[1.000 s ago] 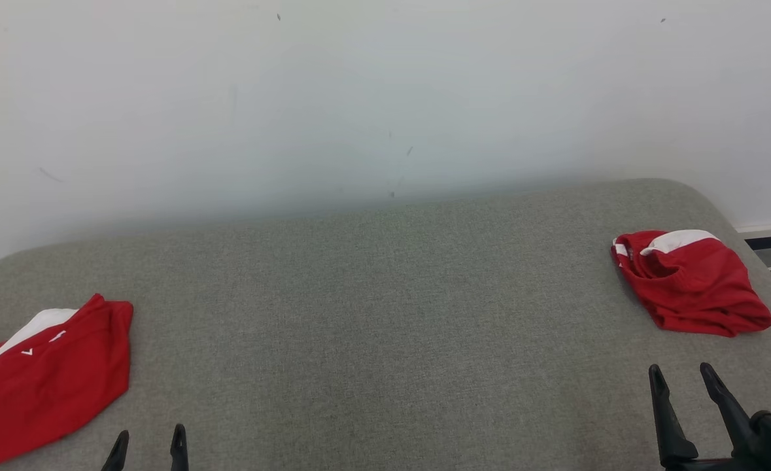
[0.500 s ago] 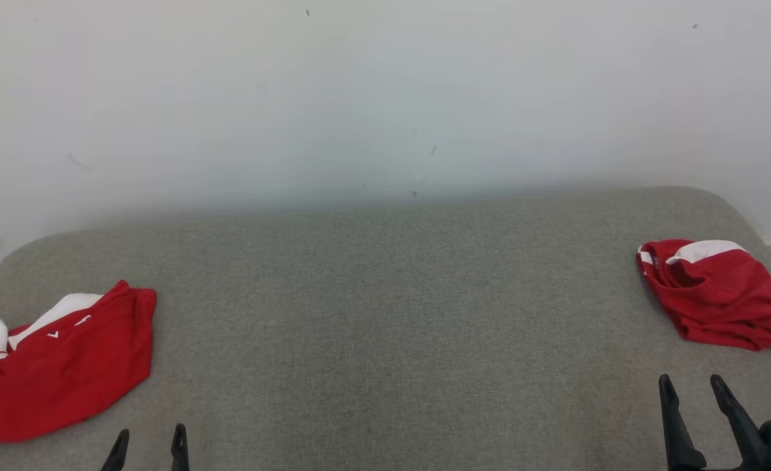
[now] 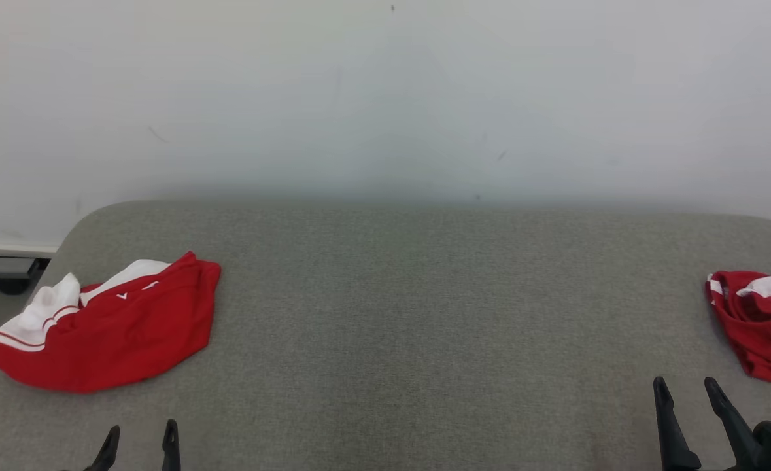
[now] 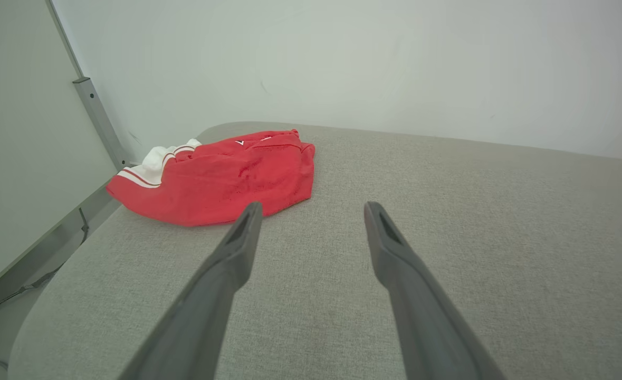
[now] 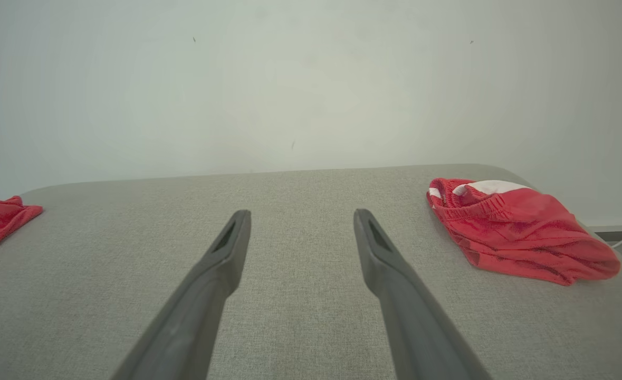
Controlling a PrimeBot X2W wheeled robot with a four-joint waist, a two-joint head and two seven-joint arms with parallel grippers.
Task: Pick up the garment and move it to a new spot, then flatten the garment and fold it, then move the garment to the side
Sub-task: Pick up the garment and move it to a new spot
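Jaws stood spread wide, holding nothing.
Left gripper [image 3: 142, 430] and right gripper [image 3: 685, 384] hung over the table [image 3: 392, 314]; left garment [image 3: 110, 330] and right garment [image 3: 764, 330] lay crumpled, red and white.

Head high, wrists low; shared garment [image 3: 104, 327]

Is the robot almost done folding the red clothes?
Not nearly. Done: nothing visibly; the left red garment lies rumpled, unfolded, and the right red garment is bunched on the grey table. In hand: nothing; left gripper and right gripper are open, empty. Left: pick up, flatten, fold, set aside.
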